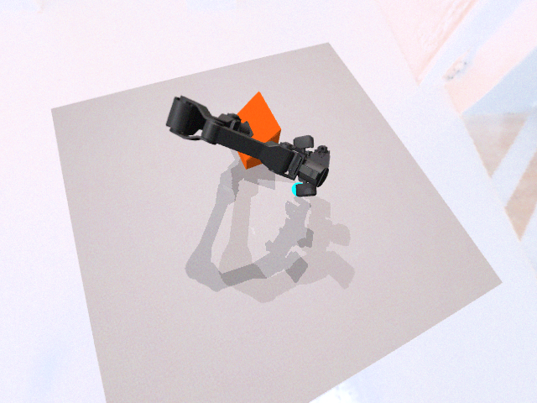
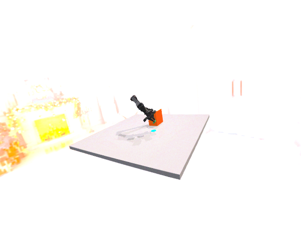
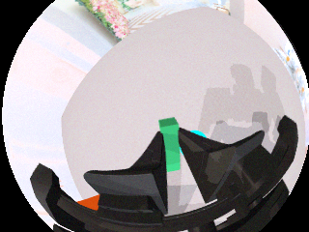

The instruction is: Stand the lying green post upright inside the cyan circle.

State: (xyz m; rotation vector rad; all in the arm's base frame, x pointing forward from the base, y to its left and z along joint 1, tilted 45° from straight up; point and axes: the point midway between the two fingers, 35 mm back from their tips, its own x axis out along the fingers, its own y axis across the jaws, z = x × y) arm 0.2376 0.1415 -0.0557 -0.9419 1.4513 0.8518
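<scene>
My gripper [image 1: 309, 189] [image 2: 153, 120] [image 3: 169, 133] is shut on the green post [image 3: 170, 143] [image 2: 154, 121]. The post sticks out from between the two dark fingers and points towards the table. In the top view the wrist hides it. The cyan circle [image 1: 294, 189] [image 2: 153, 130] [image 3: 199, 133] lies flat on the table just under the gripper. Only a sliver of it shows beside the finger in the top view and the wrist view. In the exterior view the gripper hangs a short way above the circle, and the post is clear of the table.
An orange block [image 1: 260, 117] [image 2: 158, 117] [image 3: 91, 203] stands on the grey table [image 1: 130, 260] [image 2: 170, 150] [image 3: 161, 72] just behind the circle, under the arm's forearm. The arm's shadows fall in front of the circle.
</scene>
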